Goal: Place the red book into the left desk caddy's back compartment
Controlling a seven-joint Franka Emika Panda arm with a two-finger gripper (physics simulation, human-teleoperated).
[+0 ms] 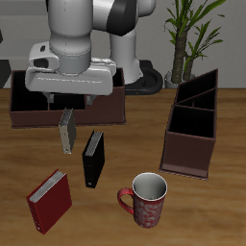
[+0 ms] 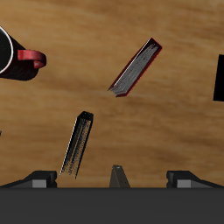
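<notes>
The red book [image 1: 48, 200] stands tilted on the table near the front edge, beside the black book, red cover and white page edges showing. In the wrist view it [image 2: 136, 68] appears as a slanted dark slab with a red edge. The left desk caddy [image 1: 191, 130] is the wide low brown box under my hand, far behind the red book. Its back compartment [image 1: 199, 93] is partly hidden by my hand. My gripper [image 1: 67, 96] is open and empty, far behind the red book, over the grey book; its fingers [image 2: 39, 178] stand wide apart.
A wide low brown caddy [image 1: 67, 104] sits under my hand at the back. A grey book [image 1: 67, 131] stands just in front of it. A black book [image 1: 93, 159] and a patterned mug with a red handle [image 1: 146, 200] lie between the red book and the narrow caddy.
</notes>
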